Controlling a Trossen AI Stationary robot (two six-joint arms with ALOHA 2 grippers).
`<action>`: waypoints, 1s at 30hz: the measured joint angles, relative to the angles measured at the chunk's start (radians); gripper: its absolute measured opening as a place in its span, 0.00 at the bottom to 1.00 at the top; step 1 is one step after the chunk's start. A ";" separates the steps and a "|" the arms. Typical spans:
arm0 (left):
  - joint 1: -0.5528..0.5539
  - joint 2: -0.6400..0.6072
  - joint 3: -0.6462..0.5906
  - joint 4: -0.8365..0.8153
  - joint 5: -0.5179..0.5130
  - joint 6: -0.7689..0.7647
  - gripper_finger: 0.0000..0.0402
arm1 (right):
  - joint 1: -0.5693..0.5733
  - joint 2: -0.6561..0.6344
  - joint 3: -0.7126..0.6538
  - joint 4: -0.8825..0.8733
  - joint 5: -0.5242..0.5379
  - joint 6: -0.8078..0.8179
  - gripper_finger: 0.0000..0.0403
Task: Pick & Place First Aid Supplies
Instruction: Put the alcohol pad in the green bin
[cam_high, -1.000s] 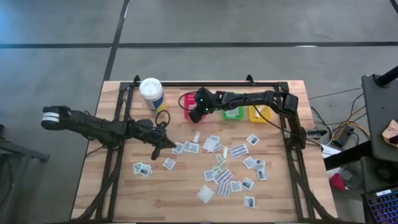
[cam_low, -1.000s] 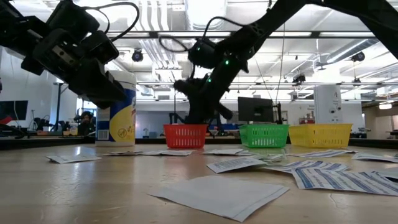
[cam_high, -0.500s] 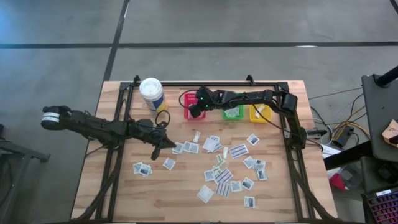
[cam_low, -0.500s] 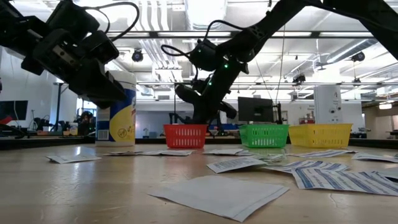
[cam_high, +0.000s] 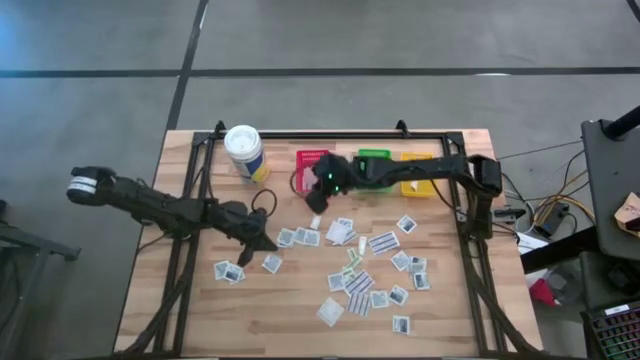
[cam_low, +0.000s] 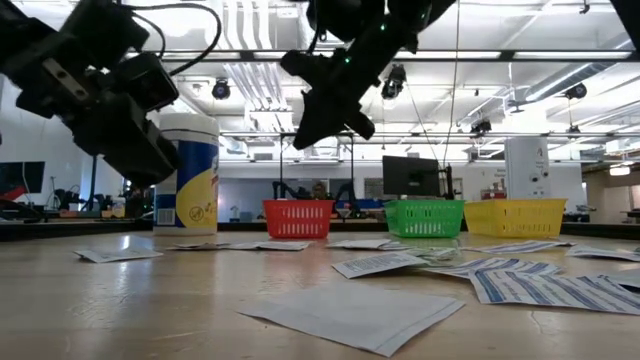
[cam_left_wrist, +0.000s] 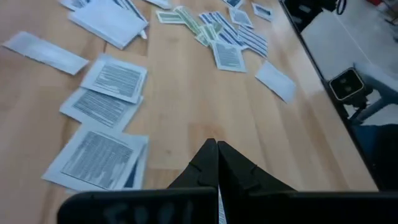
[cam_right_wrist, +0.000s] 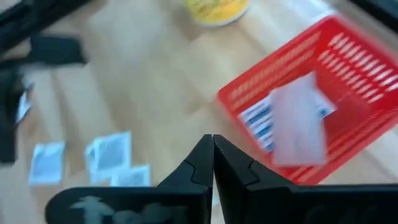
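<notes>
While both arms' fingers stay clenched empty, flat paper packets litter wood table, ribbed red bin.

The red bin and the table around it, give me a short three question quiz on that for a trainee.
1. True or false: the red bin already holds a white packet.
2. Multiple choice: in the high view, the right hand is (A) over the yellow bin, (B) just in front of the red bin, over the table, (C) beside the white canister.
3. Fill in: both hands, the left hand included, have their fingers ____.

Key: 1 true. 2 B. 3 shut.
</notes>
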 joint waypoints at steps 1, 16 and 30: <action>-0.017 0.000 0.000 -0.001 -0.031 -0.014 0.00 | 0.018 0.000 0.000 -0.007 0.008 0.000 0.02; -0.143 0.000 -0.014 -0.104 -0.403 -0.073 0.00 | 0.224 0.060 -0.013 0.005 0.117 0.099 0.02; -0.143 0.133 -0.056 0.036 -0.431 -0.098 0.00 | 0.262 0.060 -0.127 0.319 0.120 0.220 0.02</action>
